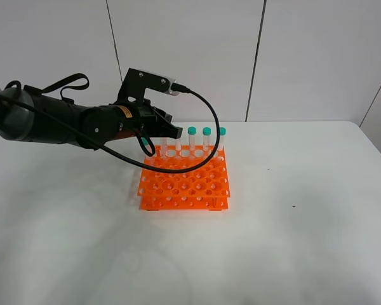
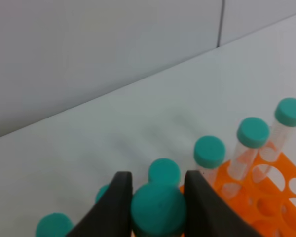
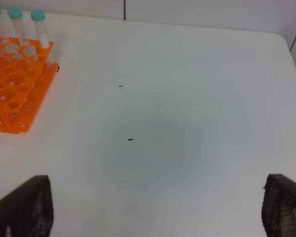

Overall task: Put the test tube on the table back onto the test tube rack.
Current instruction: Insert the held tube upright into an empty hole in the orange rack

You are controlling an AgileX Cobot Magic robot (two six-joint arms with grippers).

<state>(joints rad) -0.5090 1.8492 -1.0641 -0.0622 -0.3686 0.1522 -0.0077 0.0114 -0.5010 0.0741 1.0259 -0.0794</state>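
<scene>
Over back row of test tube rack (image 1: pixel 185 181), left gripper (image 2: pixel 158 181) pinched test tube (image 2: pixel 158 211) by teal cap, fingers pressed on both sides. Tube judged light, stiff, slick-walled, so cap was safest hold, being wider than body. Rack sat mid table (image 1: pixel 292 248). Well apart, right gripper (image 3: pixel 153 217) hung spread wide, empty. Left wrist view showed grip on cap; exterior high view hid it behind arm but showed whole rack.

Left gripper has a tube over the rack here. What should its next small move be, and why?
Probably lower straight down, keeping the grip. The left gripper is shut on the cap of the tube above the back row of the rack, beside other tubes standing there; whether its tip has entered a hole is hidden.
</scene>
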